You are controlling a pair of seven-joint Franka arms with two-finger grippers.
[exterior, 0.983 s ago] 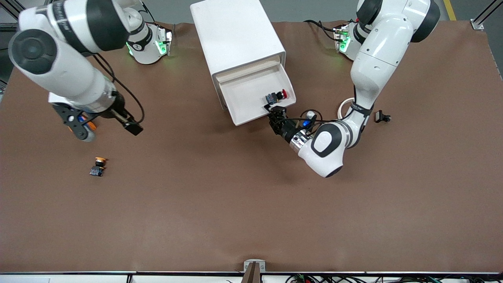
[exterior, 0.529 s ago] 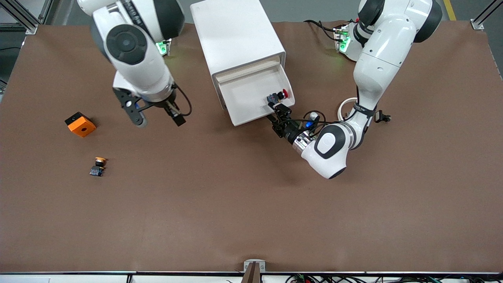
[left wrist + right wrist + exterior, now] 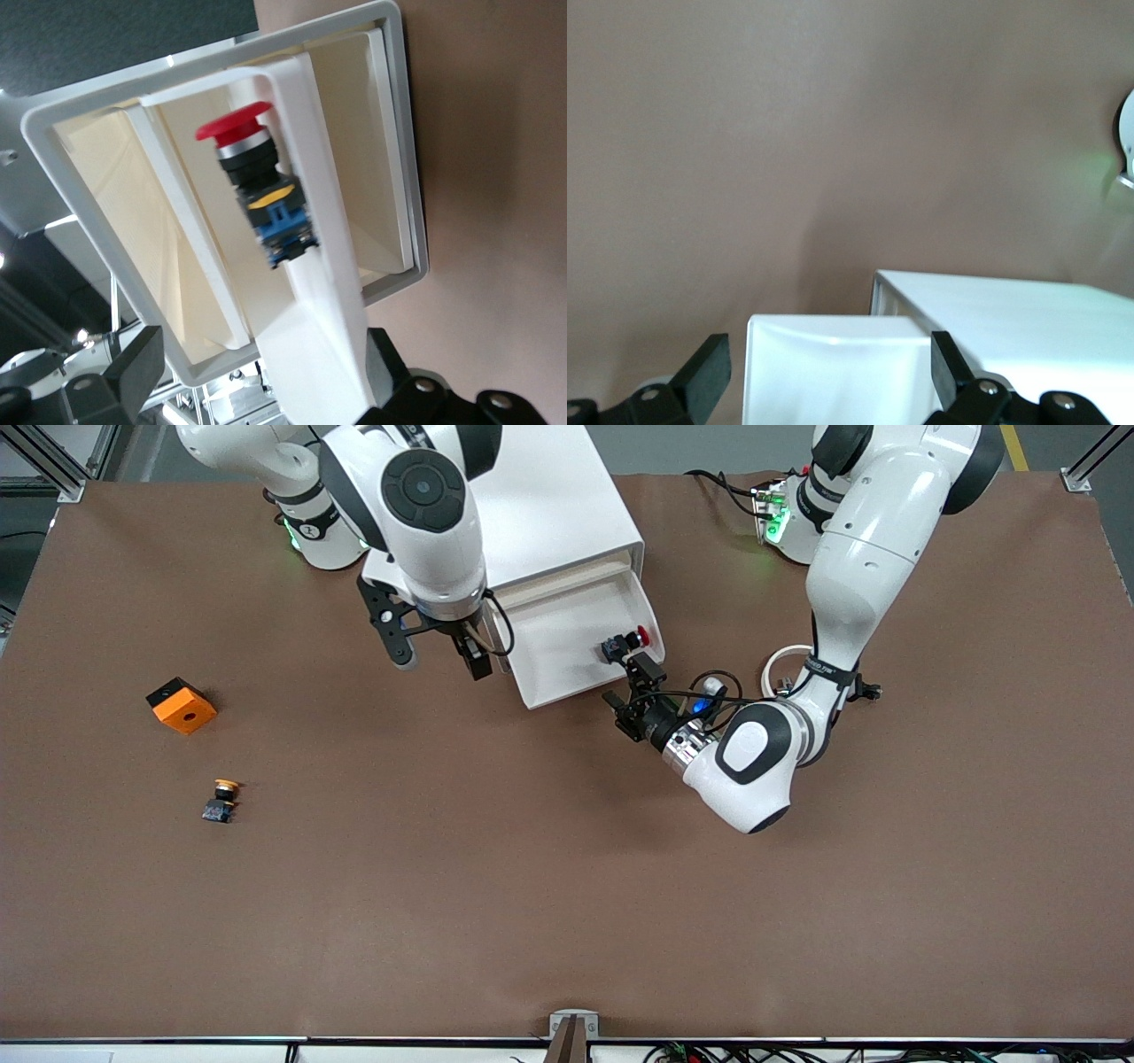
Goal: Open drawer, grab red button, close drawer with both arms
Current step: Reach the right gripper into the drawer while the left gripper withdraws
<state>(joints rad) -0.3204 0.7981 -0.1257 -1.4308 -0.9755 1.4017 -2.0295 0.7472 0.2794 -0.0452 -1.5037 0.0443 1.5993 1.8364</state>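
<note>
Plainly, found the drawer [image 3: 567, 657] pulled out of the white cabinet [image 3: 540, 505] in the upper middle of the front view, its open tray reaching down the frame toward the camera. Saw the button [image 3: 623, 642] lying on its side inside that drawer, close to the front wall at the corner toward the left arm's end, red cap pointing the same way.

Noted the left gripper [image 3: 631, 688] low at the drawer's front corner, just below the button in the frame, jaws spread wide and clamped on nothing. In the left wrist view, caught the button [image 3: 261, 199] in the middle of the frame within the drawer [image 3: 372, 159], with the drawer's front lip running down between the two black fingers [image 3: 133, 372] (contact with the lip not possible to judge).

Placed the right gripper [image 3: 436, 654] over the table [image 3: 532, 886] just beside the drawer's side toward the right arm's end, also in the upper middle of the front view, jaws apart and empty. From the right wrist view, made out a fingertip [image 3: 709, 372] at the bottom of the frame, with the drawer [image 3: 833, 372] between the two fingers and the cabinet [image 3: 1028, 319] beside it.

Also spotted an orange cube [image 3: 181, 705] and, lower in the frame, a yellow-capped button [image 3: 221, 800], both toward the right arm's end and well apart from the cabinet.
</note>
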